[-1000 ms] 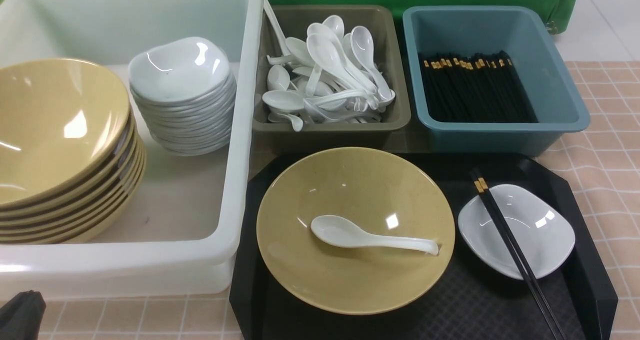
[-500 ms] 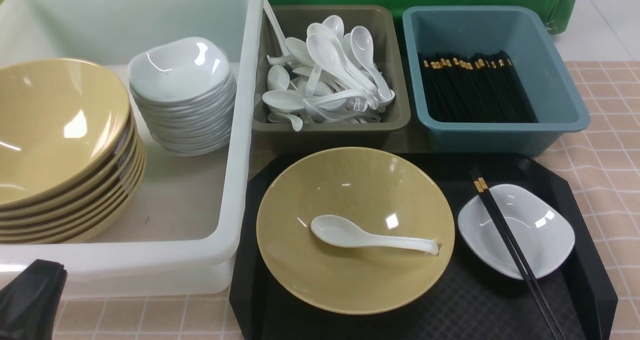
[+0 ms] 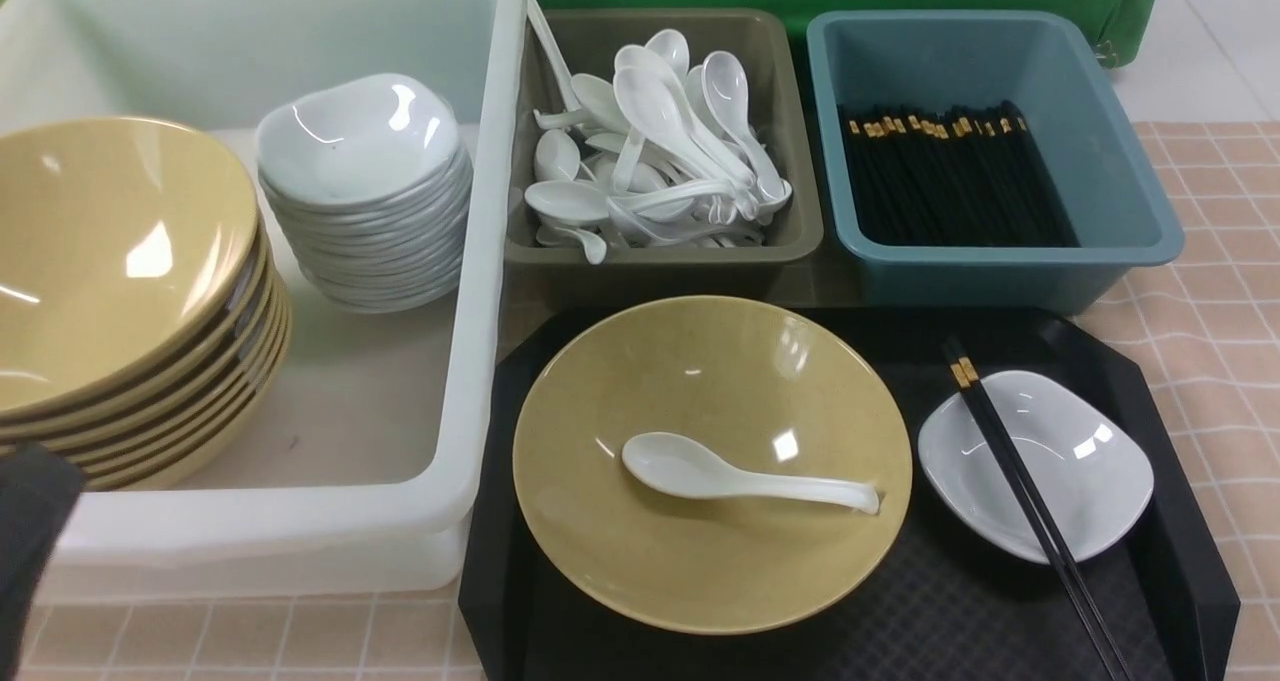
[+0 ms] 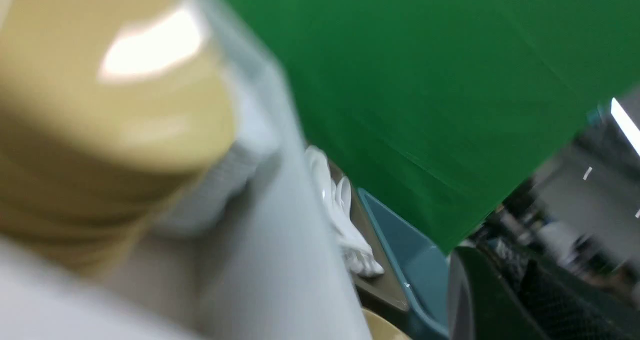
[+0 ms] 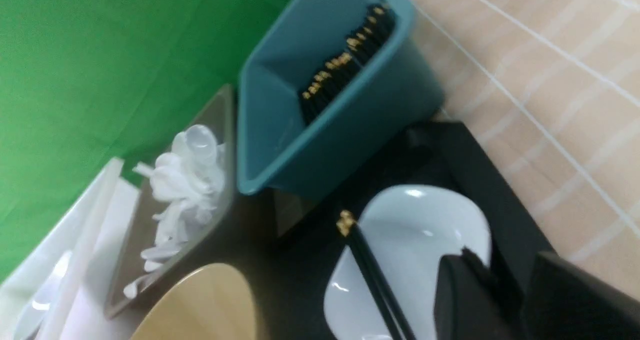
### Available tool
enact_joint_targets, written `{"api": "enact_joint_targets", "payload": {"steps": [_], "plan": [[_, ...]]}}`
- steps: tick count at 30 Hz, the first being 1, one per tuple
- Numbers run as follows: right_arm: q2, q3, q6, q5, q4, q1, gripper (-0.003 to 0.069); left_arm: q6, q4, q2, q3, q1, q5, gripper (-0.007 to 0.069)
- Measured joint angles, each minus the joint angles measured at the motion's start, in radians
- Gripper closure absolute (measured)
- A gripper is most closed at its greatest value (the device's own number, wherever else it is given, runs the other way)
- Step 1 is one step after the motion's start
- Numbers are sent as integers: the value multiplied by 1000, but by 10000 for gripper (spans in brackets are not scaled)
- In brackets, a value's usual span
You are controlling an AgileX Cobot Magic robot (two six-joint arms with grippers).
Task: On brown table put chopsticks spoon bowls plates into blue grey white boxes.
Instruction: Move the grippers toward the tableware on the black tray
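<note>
At the near left corner of the front view, the left gripper [image 3: 30, 521] is a dark shape cut by the frame, hanging before the large translucent white plastic tub [image 3: 480, 291] with its jaws pressed together. The tub keeps like with like: a stack of glossy mustard-yellow round bowls [image 3: 110, 261] beside a stack of small white rounded-square plates [image 3: 360, 141]. Next stands the olive-grey squarish box [image 3: 650, 276] heaped with white spoons [image 3: 660, 151]. Then comes the teal-blue rectangular bin [image 3: 980, 281] with black gold-banded chopsticks [image 3: 950, 176] laid parallel. In front, on the black textured tray [image 3: 900, 621], a loose yellow bowl [image 3: 700, 381] cradles the glossy white soup spoon [image 3: 740, 476], which likely must leave first. A loose chopstick pair [image 3: 1020, 481] lies across the loose white plate [image 3: 1080, 451], blocking it likewise. The right gripper [image 5: 505, 270] hovers near that plate, jaws apart and empty. The pinkish-beige grid-printed table [image 3: 1220, 261] shows at far right.
</note>
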Motion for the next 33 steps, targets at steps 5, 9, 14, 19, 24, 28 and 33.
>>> {"api": "enact_joint_targets", "payload": {"steps": [5,9,14,19,24,28,33], "plan": [[316,-362,-464,180,-5,55,611,103,270,379,-299,0,236,623],[612,-602,-704,438,-10,61,622,114,430,639,-508,-2,469,623],[885,-795,-800,616,-29,131,622,114,499,868,-670,-84,606,623],[1122,-851,-719,635,-153,252,617,157,548,1065,-755,-353,629,623],[1310,-852,-603,577,-272,285,560,179,612,1214,-785,-588,542,623],[1433,-853,-577,506,-279,288,407,183,666,1327,-807,-718,432,623],[1532,-867,-547,458,-252,290,197,196,693,1431,-830,-759,396,623]]}}
